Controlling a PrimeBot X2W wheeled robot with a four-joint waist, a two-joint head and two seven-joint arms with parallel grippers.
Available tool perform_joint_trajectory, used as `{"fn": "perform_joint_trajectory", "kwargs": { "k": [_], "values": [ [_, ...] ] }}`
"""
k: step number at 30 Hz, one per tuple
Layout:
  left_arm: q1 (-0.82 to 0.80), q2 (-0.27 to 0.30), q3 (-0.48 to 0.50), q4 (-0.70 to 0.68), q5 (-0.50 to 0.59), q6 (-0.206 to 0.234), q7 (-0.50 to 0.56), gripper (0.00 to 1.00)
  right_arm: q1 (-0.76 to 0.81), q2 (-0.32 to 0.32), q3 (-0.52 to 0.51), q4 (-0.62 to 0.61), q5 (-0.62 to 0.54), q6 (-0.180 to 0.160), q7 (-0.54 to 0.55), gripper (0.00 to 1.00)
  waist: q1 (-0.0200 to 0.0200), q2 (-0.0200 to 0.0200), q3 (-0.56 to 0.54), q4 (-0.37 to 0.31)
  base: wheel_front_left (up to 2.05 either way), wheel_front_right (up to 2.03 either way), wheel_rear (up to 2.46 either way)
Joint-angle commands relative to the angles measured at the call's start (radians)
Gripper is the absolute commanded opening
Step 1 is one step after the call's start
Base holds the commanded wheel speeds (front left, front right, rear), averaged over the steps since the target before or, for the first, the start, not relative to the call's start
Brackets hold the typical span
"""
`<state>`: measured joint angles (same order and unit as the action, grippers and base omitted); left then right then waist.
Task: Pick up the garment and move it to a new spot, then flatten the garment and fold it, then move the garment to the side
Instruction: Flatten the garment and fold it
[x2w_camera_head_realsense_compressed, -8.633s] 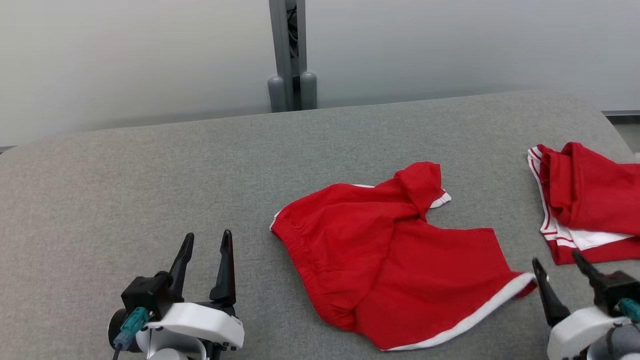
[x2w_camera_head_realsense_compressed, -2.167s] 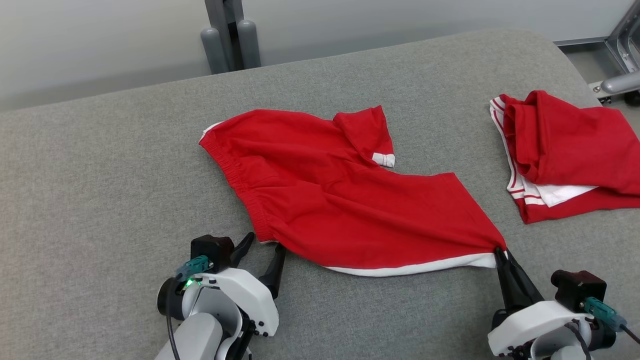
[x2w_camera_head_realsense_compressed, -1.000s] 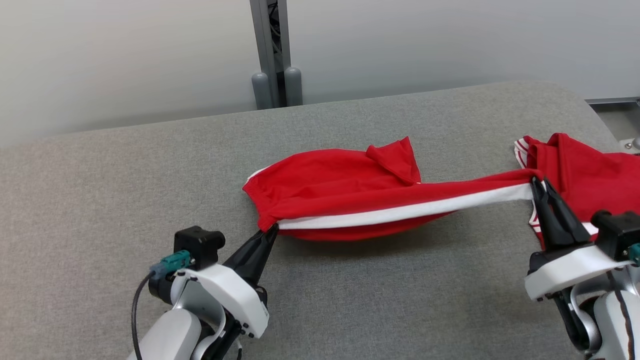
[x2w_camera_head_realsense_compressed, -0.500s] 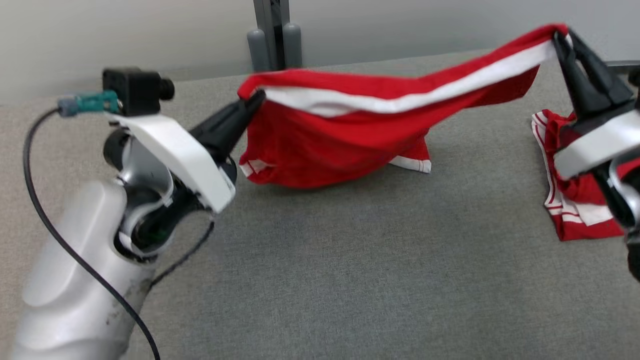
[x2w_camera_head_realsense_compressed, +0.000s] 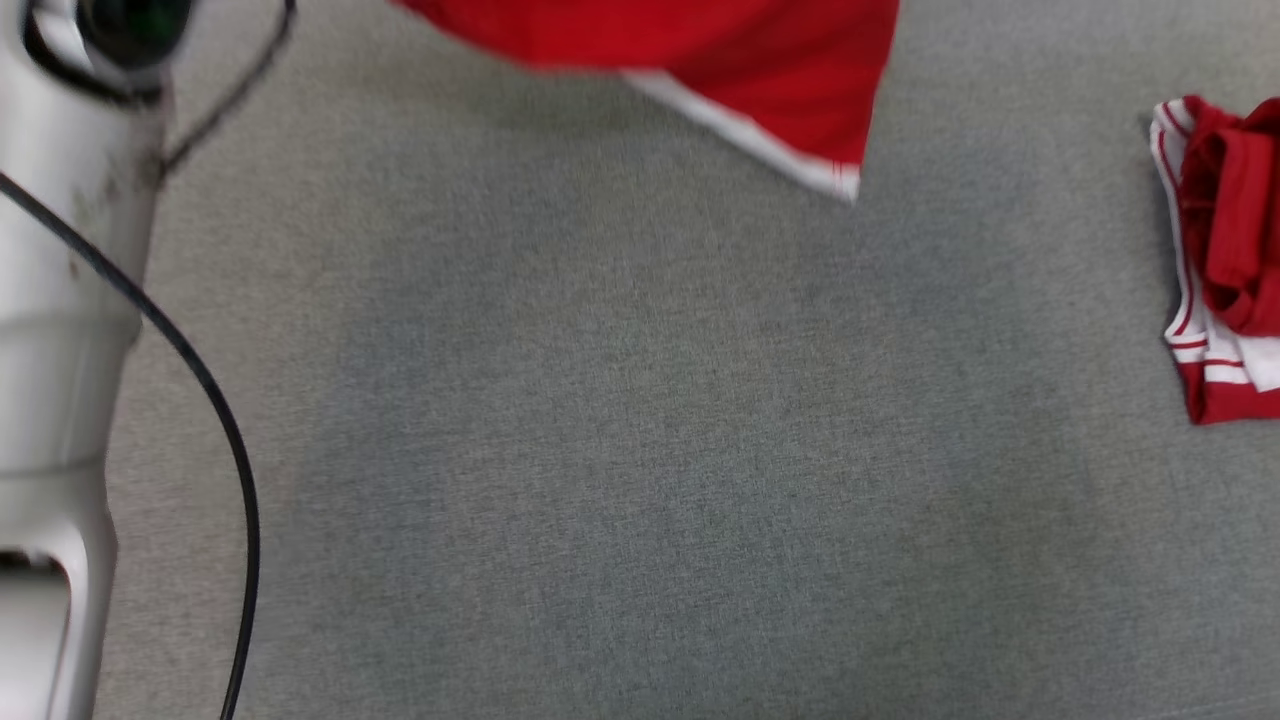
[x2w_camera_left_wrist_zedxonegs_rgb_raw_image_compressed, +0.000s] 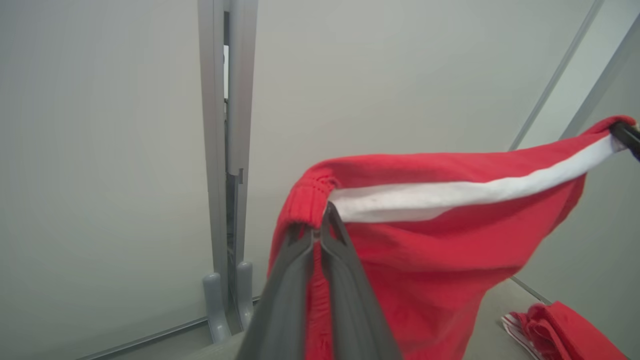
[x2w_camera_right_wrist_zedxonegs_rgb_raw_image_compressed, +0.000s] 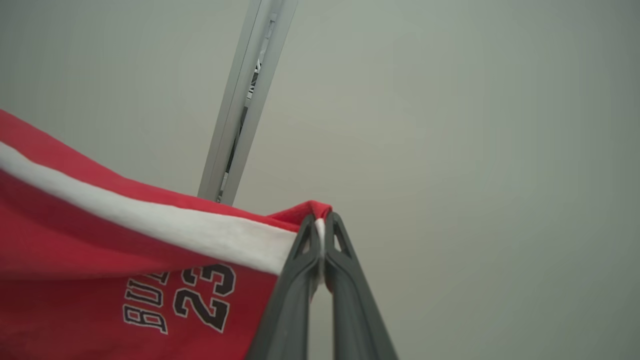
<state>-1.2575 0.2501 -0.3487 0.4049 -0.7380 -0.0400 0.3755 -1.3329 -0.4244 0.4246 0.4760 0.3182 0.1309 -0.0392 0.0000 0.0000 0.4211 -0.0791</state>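
Holding the garment (x2w_camera_left_wrist_zedxonegs_rgb_raw_image_compressed: 425, 260) stretched out in the air above the grey table (x2w_camera_head_realsense_compressed: 600, 450) — so we'd call the pickup done, with the set-down, flattening, folding and move aside all left. Our left gripper (x2w_camera_left_wrist_zedxonegs_rgb_raw_image_compressed: 322, 222) is pinched tight on the waistband corner and our right gripper (x2w_camera_right_wrist_zedxonegs_rgb_raw_image_compressed: 323, 220) is clamped on the white-trimmed hem — both well above the table.

Robotics test cell. We see a grey fabric-covered worktable (x2w_camera_head_realsense_compressed: 640, 450) backed by bare pale partition panels (x2w_camera_left_wrist_zedxonegs_rgb_raw_image_compressed: 100, 150) joined on an aluminium post (x2w_camera_left_wrist_zedxonegs_rgb_raw_image_compressed: 220, 150); a pale robot forearm (x2w_camera_head_realsense_compressed: 60, 300) with an exposed cable (x2w_camera_head_realsense_compressed: 228, 430) confirms a laboratory setting.
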Motion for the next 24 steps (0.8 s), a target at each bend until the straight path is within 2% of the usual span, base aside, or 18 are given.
{"fn": "perform_joint_trajectory", "kwargs": {
  "k": [1, 5, 10, 16, 19, 24],
  "values": [
    [-0.059, -0.01, 0.009, 0.029, 0.024, 0.005, -0.055, 0.0, -0.06, 0.013, -0.012, 0.046, -0.018, 0.0, -0.043, 0.0, 0.0, 0.0, 0.06, -0.009, 0.0, 0.0, 0.0],
    [-0.169, -0.05, 0.026, 0.14, 0.072, -0.005, -0.239, 0.0, -0.194, 0.071, -0.076, 0.193, -0.101, 0.0, -0.176, 0.0, 0.0, 0.0, 0.099, -0.009, 0.0, 0.0, 0.0],
    [-0.24, -0.083, 0.012, 0.268, 0.113, -0.029, -0.399, 0.0, -0.235, 0.177, -0.188, 0.31, -0.189, 0.0, -0.227, 0.0, 0.0, 0.0, 0.136, -0.012, 0.0, 0.0, 0.0],
    [-0.218, -0.118, -0.015, 0.389, 0.11, -0.06, -0.474, 0.0, -0.125, 0.247, -0.251, 0.287, -0.235, 0.0, -0.227, 0.0, 0.0, 0.0, 0.167, -0.003, 0.0, 0.0, 0.0],
    [-0.183, -0.118, -0.038, 0.462, 0.114, -0.073, -0.5, 0.0, -0.05, 0.277, -0.251, 0.288, -0.245, 0.0, -0.227, 0.0, 0.0, 0.0, 0.174, 0.002, 0.0, 0.0, 0.0],
    [-0.104, -0.125, -0.096, 0.56, 0.13, -0.084, -0.526, 0.0, 0.08, 0.283, -0.222, 0.296, -0.226, 0.0, -0.228, 0.0, 0.0, 0.0, 0.16, 0.015, 0.0, 0.0, 0.0]
  ]
}}
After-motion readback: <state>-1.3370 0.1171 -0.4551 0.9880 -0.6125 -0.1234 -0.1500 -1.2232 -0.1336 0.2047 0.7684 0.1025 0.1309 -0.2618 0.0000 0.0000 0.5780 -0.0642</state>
